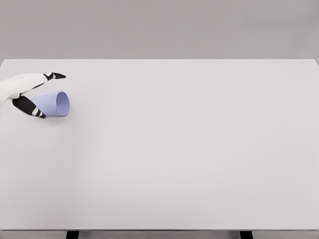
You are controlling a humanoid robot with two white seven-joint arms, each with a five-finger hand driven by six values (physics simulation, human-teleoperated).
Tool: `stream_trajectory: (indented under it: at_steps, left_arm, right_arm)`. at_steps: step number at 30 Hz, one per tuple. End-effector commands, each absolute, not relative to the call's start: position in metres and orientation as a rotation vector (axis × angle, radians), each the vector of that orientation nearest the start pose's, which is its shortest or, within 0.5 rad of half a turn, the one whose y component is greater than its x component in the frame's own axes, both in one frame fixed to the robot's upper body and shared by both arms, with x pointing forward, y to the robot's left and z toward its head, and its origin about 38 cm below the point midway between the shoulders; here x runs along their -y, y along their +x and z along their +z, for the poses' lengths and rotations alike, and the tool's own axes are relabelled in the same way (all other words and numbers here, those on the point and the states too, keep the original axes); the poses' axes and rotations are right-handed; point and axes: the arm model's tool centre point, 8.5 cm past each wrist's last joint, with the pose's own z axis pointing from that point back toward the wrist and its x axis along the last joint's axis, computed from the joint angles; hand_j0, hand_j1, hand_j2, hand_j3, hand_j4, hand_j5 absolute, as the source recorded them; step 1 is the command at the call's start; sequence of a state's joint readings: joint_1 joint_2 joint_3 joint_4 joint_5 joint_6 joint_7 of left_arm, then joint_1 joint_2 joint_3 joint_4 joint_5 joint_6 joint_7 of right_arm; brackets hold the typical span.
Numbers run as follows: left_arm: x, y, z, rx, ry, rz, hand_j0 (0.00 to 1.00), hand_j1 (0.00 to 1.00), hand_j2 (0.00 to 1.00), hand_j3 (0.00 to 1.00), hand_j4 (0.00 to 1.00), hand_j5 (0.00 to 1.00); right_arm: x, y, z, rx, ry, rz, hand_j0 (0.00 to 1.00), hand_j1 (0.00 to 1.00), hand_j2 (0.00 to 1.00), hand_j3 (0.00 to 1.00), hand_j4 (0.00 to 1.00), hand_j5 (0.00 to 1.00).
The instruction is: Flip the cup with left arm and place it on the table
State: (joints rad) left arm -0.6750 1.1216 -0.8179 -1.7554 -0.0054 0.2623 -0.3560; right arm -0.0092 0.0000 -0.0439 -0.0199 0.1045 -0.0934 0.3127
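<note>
At the frame's left, my left hand point(36, 94) was open around the cup point(55, 103), tipped sideways, mouth rightward; righting and setting it on the table point(189, 149) remained.

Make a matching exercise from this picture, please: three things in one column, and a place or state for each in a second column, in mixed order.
Things:
1. cup
2. left hand
3. table

Places or states:
A. white, fills most of the view
B. pale blue, on its side, mouth toward the right
C. at the left edge, one finger above the cup and one below

Pairs: 1-B, 2-C, 3-A
</note>
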Motion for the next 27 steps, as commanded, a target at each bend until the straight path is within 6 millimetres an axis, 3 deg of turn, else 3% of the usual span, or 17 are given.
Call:
stream_trajectory:
  at_steps: [1, 10, 27]
  left_arm:
    - [-0.357, 0.414, 0.239, 1.066, 0.588, -1.471, 1.0, 1.0, 1.0, 1.0, 1.0, 1.0]
    - [-0.354, 0.422, 0.212, 1.034, 0.548, -1.448, 1.0, 1.0, 1.0, 1.0, 1.0, 1.0]
    - [-0.368, 0.429, 0.196, 0.989, 0.575, -1.41, 1.0, 1.0, 1.0, 1.0, 1.0, 1.0]
  right_arm:
    - [0.245, 0.02, -0.26, 0.107, 0.226, 0.084, 1.0, 1.0, 1.0, 1.0, 1.0, 1.0]
    - [0.245, 0.02, -0.26, 0.107, 0.226, 0.083, 1.0, 1.0, 1.0, 1.0, 1.0, 1.0]
    - [0.245, 0.02, -0.26, 0.107, 0.226, 0.084, 1.0, 1.0, 1.0, 1.0, 1.0, 1.0]
